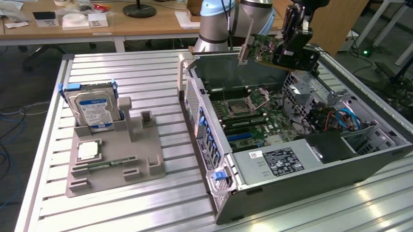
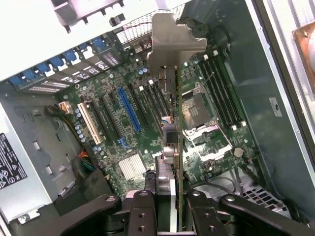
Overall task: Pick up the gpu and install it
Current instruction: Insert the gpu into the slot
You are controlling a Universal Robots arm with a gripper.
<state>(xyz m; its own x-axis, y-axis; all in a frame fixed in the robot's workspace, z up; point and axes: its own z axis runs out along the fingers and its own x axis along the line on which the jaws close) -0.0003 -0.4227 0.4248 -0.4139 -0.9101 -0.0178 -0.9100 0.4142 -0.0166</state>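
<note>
Above one open case [image 1: 335,176] | end effector [image 1: 287,57] gripping one gpu [image 1: 263,47] | one hard drive [image 1: 94,108] apart

The ribbed silver aluminium table [image 1: 129,77] is gleaming smooth and glossy; the grey moulded plastic holder [image 1: 116,159] is looking matt; the thin green circuit-card gpu [image 1: 266,47] is showing a dully shining bare metal bracket [image 2: 172,39].

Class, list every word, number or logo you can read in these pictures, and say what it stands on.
Nothing can be read.
hard drive label: blue, print too small.
black label in the computer case: white print, too blurred.
white sticker beside it: unreadable.
gpu: no legible marking.
</note>
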